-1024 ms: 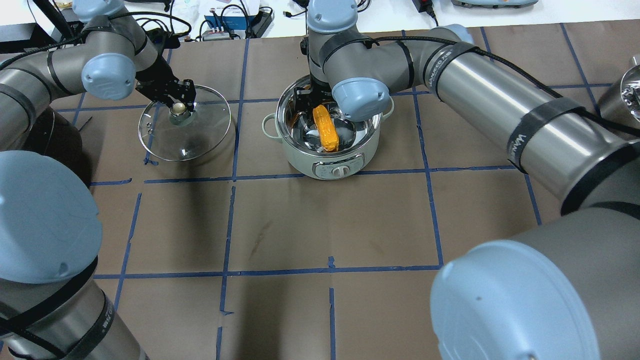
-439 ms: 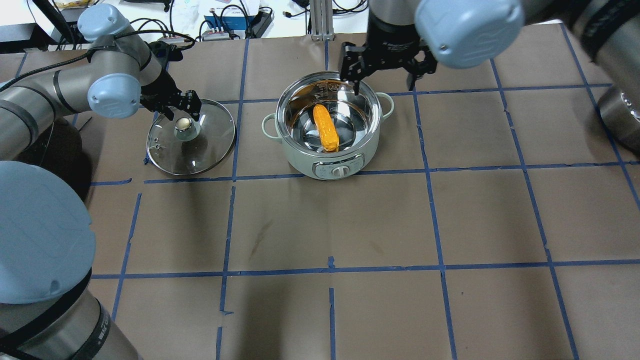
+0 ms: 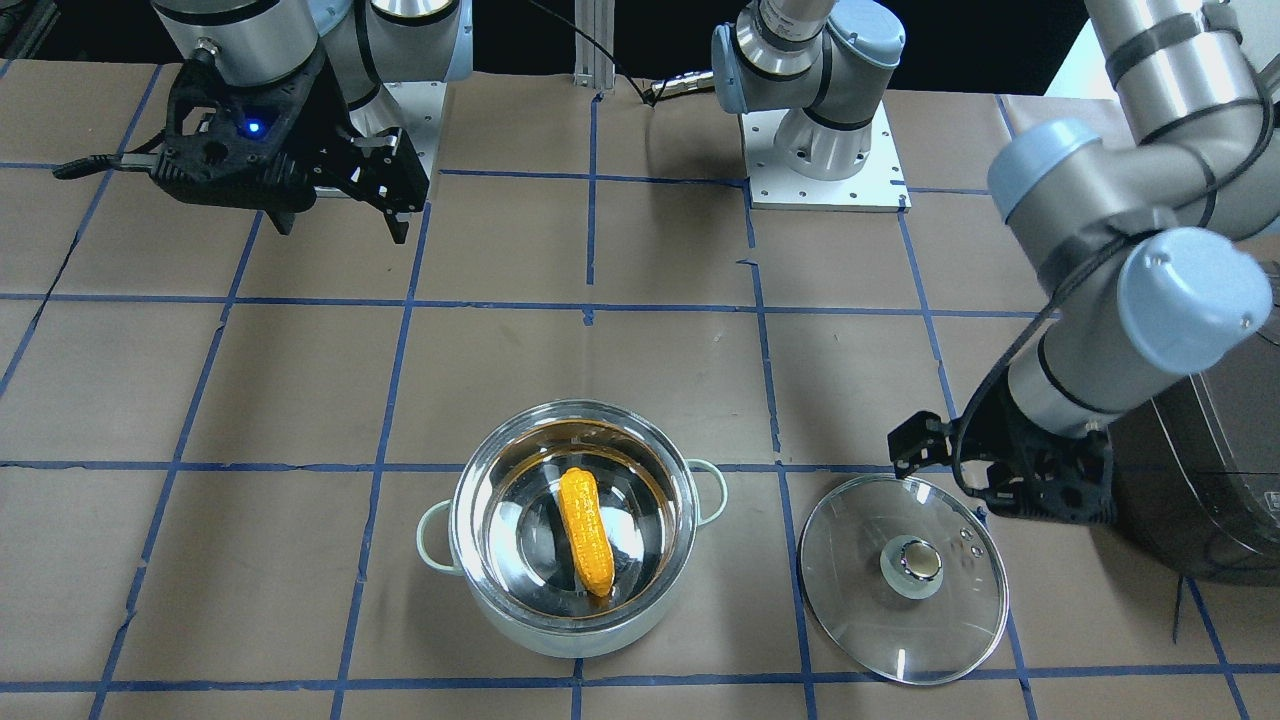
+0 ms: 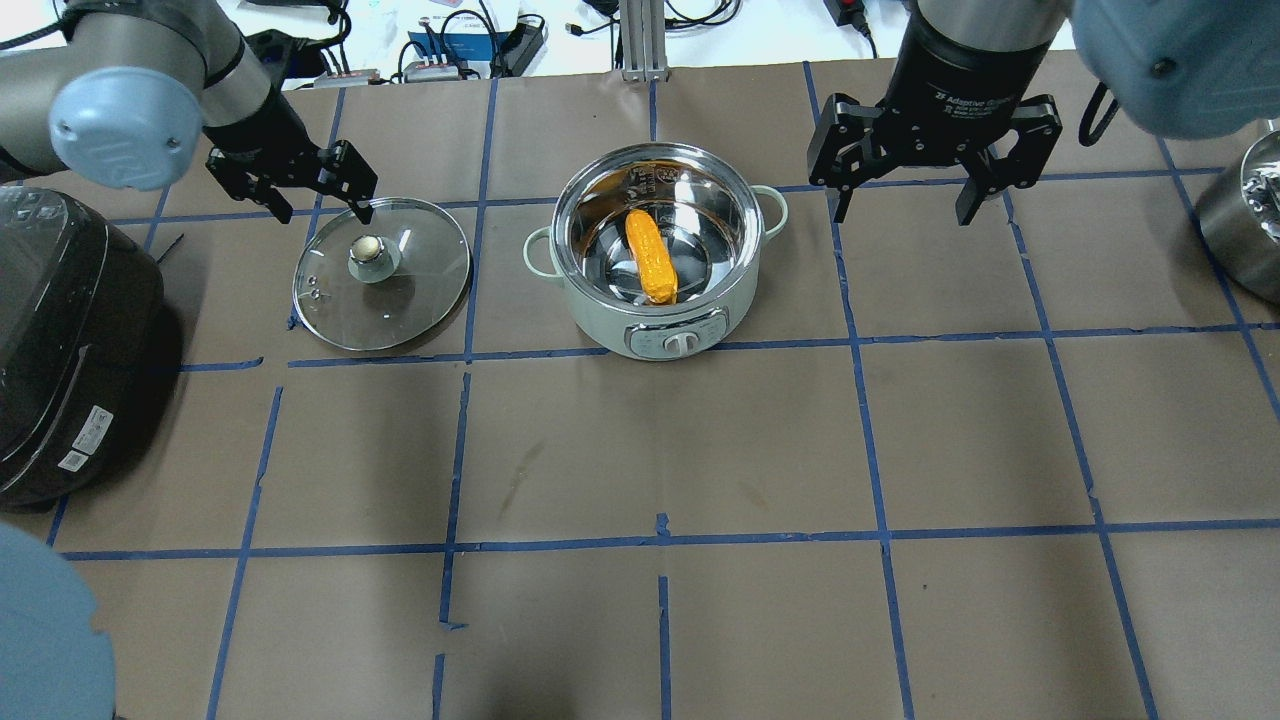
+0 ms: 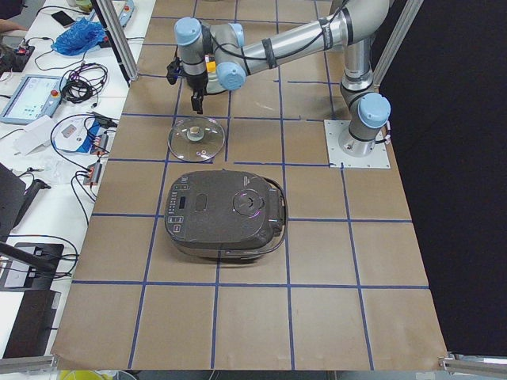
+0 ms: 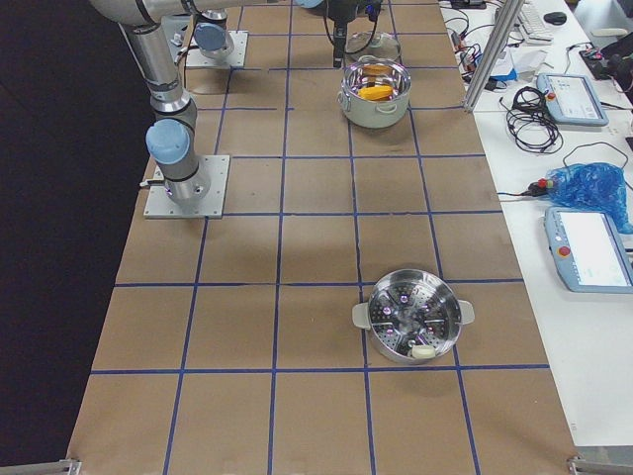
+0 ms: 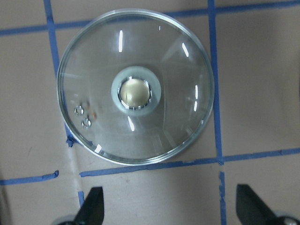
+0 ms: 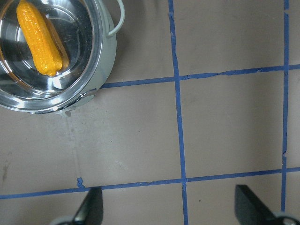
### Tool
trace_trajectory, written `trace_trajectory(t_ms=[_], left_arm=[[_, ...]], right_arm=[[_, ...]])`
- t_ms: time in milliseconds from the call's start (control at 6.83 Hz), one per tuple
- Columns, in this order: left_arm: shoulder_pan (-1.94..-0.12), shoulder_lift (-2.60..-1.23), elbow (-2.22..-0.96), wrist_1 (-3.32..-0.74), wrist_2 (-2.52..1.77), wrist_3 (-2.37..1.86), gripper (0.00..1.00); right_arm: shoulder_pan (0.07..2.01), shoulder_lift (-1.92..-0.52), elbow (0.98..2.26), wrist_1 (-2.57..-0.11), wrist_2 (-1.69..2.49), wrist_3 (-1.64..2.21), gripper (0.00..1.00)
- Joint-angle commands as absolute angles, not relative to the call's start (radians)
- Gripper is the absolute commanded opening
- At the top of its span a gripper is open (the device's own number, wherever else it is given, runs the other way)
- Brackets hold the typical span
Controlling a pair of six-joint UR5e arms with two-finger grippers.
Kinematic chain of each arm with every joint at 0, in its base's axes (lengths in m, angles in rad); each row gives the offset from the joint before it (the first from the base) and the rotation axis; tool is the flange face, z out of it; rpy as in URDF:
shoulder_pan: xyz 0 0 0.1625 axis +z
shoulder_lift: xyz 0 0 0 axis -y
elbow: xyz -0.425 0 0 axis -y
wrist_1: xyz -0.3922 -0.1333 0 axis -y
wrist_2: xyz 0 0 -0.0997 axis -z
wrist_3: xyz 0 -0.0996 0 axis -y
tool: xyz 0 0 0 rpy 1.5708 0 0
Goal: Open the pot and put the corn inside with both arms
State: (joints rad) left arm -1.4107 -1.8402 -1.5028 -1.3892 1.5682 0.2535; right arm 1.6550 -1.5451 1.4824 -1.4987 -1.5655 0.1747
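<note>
The pot (image 4: pixel 600 320) stands open on the table, its steel inside showing. The corn (image 4: pixel 650 258) lies on the pot's bottom, also seen in the front view (image 3: pixel 586 532) and the right wrist view (image 8: pixel 40 40). The glass lid (image 4: pixel 400 300) lies flat on the table left of the pot, knob up; it also shows in the left wrist view (image 7: pixel 136 93). My left gripper (image 4: pixel 300 195) is open and empty, above the lid's far edge. My right gripper (image 4: pixel 900 200) is open and empty, raised to the right of the pot.
A dark grey rice cooker (image 4: pixel 60 340) sits at the table's left end, close to the lid. A steel steamer pot (image 4: pixel 1240 220) stands at the right edge. Cables and devices (image 4: pixel 470 45) lie beyond the far edge.
My right gripper has risen out of the pot and moved right, leaving the corn inside. My left gripper has let go of the lid's knob and drawn back and up.
</note>
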Motion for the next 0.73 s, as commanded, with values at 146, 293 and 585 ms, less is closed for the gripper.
trace_trajectory(t_ms=[146,293,585], left_arm=[[-1.488,-1.658,-1.482,-1.611,1.621,0.193,1.00],[-1.521,-1.658,-1.485,-1.608,1.605,0.154,1.00],[-1.549,-1.641,-1.491,-1.600,1.615,0.092,1.00]], right_arm=[[1.649,-1.559,1.520,-1.594,-1.562,0.179,1.00],[1.648,-1.559,1.517,-1.583,-1.571,0.178,1.00],[1.652,-1.562,1.511,-1.579,-1.568,0.169,1.00]])
